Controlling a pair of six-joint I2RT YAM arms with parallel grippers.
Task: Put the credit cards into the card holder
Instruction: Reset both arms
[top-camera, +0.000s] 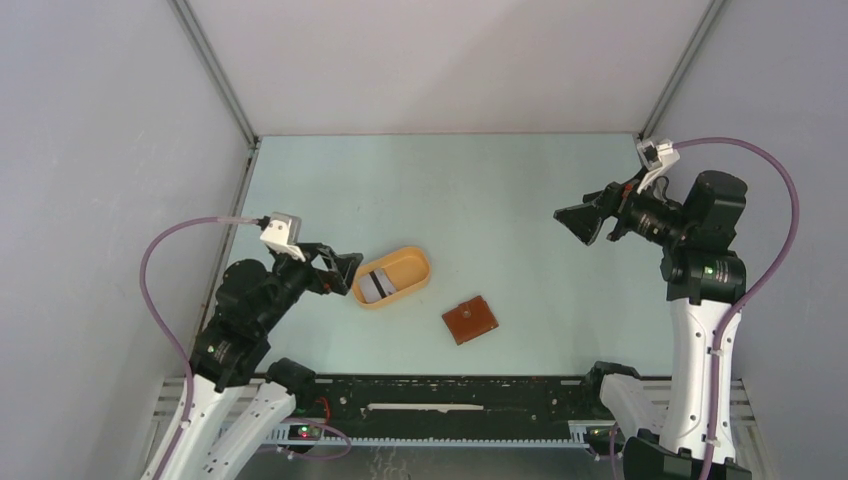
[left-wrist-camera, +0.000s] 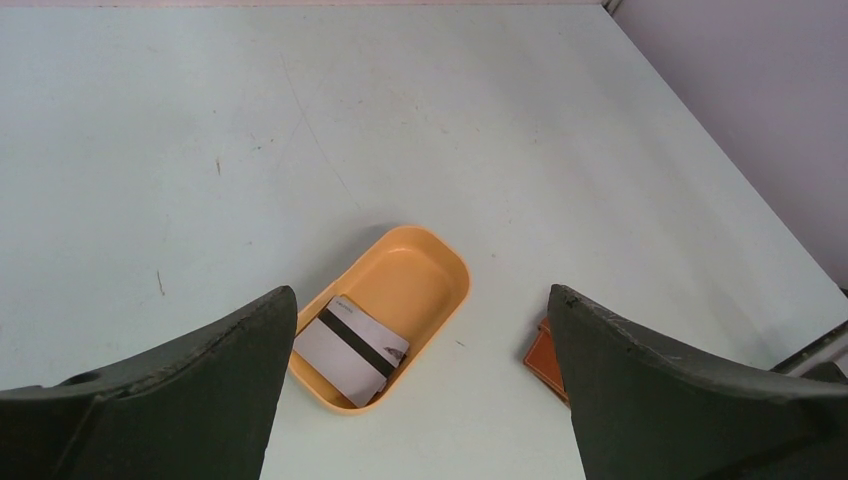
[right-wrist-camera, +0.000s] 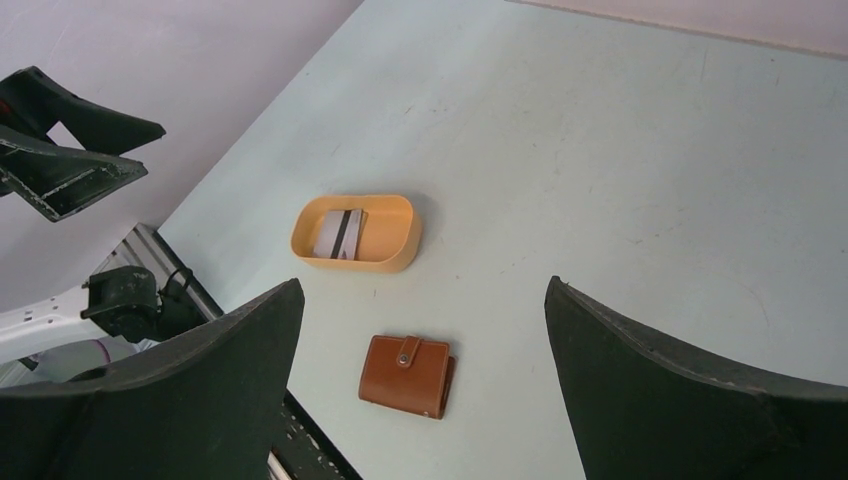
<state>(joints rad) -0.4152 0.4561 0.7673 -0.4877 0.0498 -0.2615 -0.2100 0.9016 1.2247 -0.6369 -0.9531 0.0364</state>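
Over on the left, the left pincer (top-camera: 347, 270) hangs well above the table (top-camera: 500, 190) with its two dark fingers spread wide and nothing between them, close beside the left end of an orange-yellow oval tray (top-camera: 408, 270). The credit cards (top-camera: 376, 286) lie in that end of the tray: pale grey-white, thin and flat, with a dark stripe across the top one; I can't tell how many are stacked there. A little to the right and nearer the arms, apart from the tray, the card holder (top-camera: 470, 320) lies folded shut on the table, reddish-brown leather with a small snap tab on its face. Far off to the right, the right pincer (top-camera: 580, 222) is raised well above the table, fingers also parted and empty.
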